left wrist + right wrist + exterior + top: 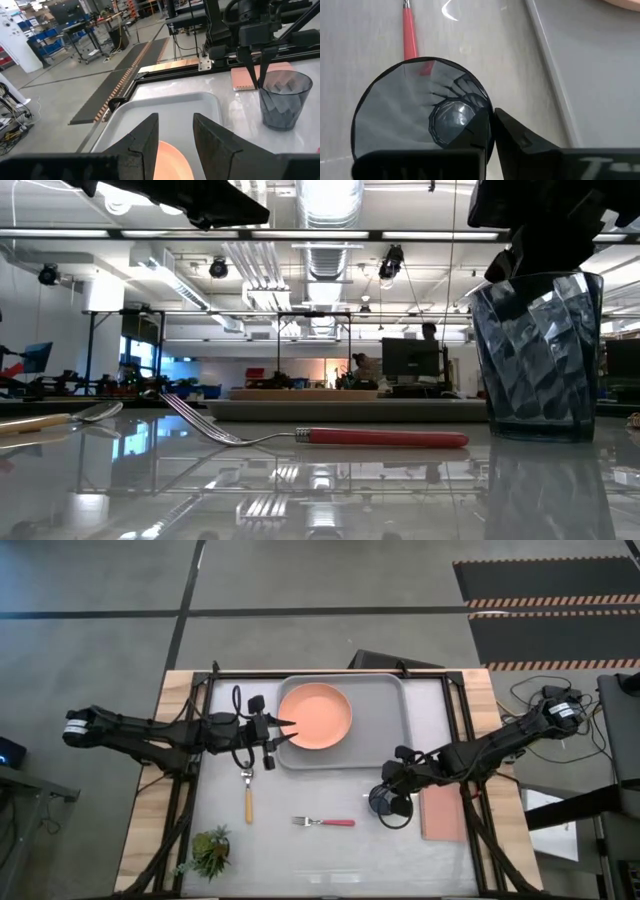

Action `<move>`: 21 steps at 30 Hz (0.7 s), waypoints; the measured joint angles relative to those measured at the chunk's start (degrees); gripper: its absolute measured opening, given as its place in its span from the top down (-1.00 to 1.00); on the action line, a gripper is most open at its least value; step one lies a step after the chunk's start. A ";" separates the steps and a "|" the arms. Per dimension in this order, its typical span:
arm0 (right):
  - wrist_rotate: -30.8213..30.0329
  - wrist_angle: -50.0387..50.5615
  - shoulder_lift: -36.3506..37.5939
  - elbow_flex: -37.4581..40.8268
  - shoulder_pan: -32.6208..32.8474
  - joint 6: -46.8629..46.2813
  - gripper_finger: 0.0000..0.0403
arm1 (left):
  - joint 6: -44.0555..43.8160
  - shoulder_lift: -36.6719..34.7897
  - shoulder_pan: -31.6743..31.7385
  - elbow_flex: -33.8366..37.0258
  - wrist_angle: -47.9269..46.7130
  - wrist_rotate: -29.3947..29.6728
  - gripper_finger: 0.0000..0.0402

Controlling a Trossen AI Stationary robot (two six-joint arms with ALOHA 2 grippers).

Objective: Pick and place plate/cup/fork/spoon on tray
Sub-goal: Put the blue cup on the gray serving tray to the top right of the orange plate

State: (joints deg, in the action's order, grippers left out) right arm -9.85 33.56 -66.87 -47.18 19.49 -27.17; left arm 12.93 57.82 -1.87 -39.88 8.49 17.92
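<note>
One cup point(391, 806) stands on the surface, its rim pinched by the right hand point(385, 796); one fork point(323, 822) lies nearby.

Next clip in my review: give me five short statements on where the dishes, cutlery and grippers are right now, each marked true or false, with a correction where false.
1. The plate lies on the tray. True.
2. The cup already stands on the tray. False: it stands on the table, beside the tray.
3. The right gripper is shut on the cup's rim, one finger inside and one outside. True.
4. The left gripper holds the spoon. False: its fingers are apart and empty by the plate's edge; the spoon lies on the table.
5. The fork lies on the plate. False: it lies on the table, left of the cup in the high view.
</note>
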 joint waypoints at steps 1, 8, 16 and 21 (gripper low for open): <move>0.02 0.05 0.00 -0.01 0.00 -0.15 0.94 | 0.00 0.00 0.00 0.00 0.00 0.00 0.48; 0.00 1.25 0.07 -2.82 0.00 -1.32 0.95 | 0.01 0.00 0.00 0.00 0.00 0.05 0.48; -3.43 3.46 0.11 -11.11 -3.34 -4.93 0.95 | 1.42 0.00 0.00 0.00 0.02 0.38 0.48; -3.67 3.57 0.11 -15.41 -10.15 -6.29 0.96 | 1.40 0.00 0.00 0.00 0.02 0.38 0.48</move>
State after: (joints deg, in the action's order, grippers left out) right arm -13.52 37.13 -66.76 -62.59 9.34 -33.46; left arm 14.33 57.82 -1.87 -39.88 8.51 18.31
